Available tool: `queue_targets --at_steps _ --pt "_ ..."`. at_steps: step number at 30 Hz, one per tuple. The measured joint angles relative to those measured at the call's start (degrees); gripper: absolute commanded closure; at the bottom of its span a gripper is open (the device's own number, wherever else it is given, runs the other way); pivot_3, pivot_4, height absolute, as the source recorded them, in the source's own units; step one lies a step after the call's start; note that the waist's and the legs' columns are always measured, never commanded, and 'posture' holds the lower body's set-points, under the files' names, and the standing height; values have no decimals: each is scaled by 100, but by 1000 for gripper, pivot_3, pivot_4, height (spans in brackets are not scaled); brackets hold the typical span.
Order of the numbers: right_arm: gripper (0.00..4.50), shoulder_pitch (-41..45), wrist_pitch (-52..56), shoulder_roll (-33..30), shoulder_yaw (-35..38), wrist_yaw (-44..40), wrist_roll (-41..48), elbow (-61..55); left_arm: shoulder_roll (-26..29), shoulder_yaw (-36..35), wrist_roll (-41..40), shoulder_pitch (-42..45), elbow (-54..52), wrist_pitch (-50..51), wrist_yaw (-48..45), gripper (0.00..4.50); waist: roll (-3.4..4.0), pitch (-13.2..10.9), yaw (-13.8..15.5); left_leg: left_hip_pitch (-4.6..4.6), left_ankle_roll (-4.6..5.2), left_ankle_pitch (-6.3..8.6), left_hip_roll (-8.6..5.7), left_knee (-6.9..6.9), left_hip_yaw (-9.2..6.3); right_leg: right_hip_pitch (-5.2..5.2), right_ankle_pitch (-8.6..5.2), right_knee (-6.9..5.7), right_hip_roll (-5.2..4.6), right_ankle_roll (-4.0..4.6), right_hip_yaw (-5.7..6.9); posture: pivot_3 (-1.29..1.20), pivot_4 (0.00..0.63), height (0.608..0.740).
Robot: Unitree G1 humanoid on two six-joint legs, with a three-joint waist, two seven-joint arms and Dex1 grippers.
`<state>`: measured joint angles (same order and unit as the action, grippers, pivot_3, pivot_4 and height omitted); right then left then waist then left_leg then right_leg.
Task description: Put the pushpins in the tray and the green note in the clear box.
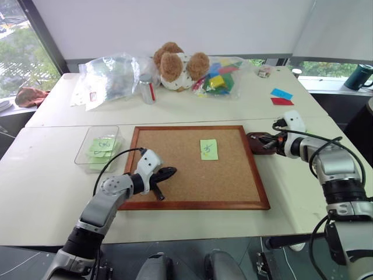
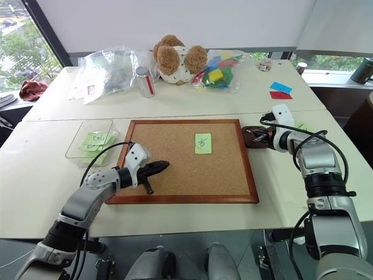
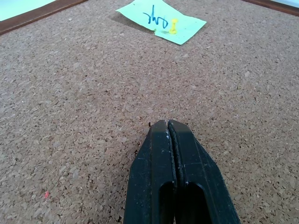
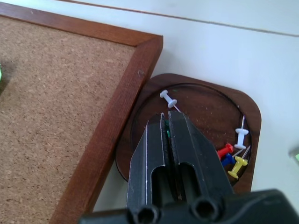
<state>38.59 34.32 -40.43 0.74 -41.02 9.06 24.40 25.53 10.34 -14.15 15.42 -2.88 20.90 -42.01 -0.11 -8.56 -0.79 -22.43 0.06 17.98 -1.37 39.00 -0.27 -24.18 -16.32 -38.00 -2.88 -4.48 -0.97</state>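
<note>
The green note [image 1: 208, 149] lay mid-corkboard [image 1: 175, 175], fixed by a yellow pushpin [image 3: 173, 26]. Being thin and floppy, it likely needed an edge pinch. The left gripper [image 3: 169, 125] was closed and empty; the right gripper [image 4: 166, 116] hung over the tray [image 4: 252, 112], nearly closed on something green.

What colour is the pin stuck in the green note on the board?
Yellow. The pin shows best in the left wrist view, on the green note.
</note>
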Motion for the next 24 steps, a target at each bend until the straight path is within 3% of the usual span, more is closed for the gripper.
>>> queue_targets --at_steps 7,24 --pt "109 0 -11 2 0 -8 1 10 0 0 0 -24 -31 -1 26 4500 0 0 -2 0 0 0 0 0 0 0 0 0 0 0 0 0 150 740" --pt "109 146 -313 -18 7 14 -159 634 0 0 0 -48 -48 -18 32 4500 0 0 -5 0 0 0 0 0 0 0 0 0 0 0 0 0 150 740"
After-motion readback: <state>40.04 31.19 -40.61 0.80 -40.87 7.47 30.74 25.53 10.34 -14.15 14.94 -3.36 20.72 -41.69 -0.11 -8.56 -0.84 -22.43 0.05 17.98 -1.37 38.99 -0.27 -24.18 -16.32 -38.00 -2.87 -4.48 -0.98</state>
